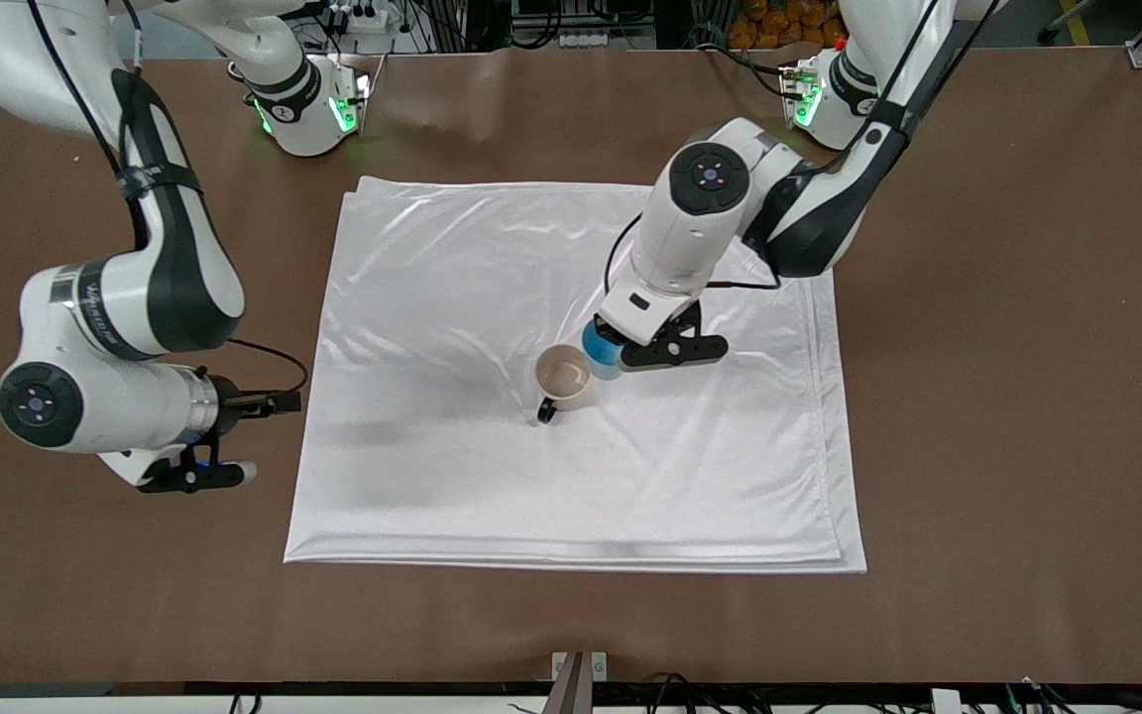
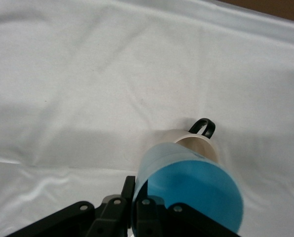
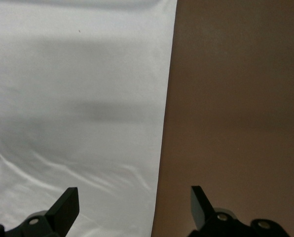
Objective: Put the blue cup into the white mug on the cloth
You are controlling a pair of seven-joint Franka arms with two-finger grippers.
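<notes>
cloth [image 1: 492, 297] | left jaws clamp blue cup [image 2: 186, 187] | right jaws wide, empty

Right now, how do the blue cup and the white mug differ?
The blue cup is light blue with no handle; the white mug is cream with a black loop handle.
The blue cup is held by the shut left gripper; the white mug stands free and upright on the cloth.
The blue cup looks slightly smaller than the white mug.
Both are small, open and empty.
</notes>
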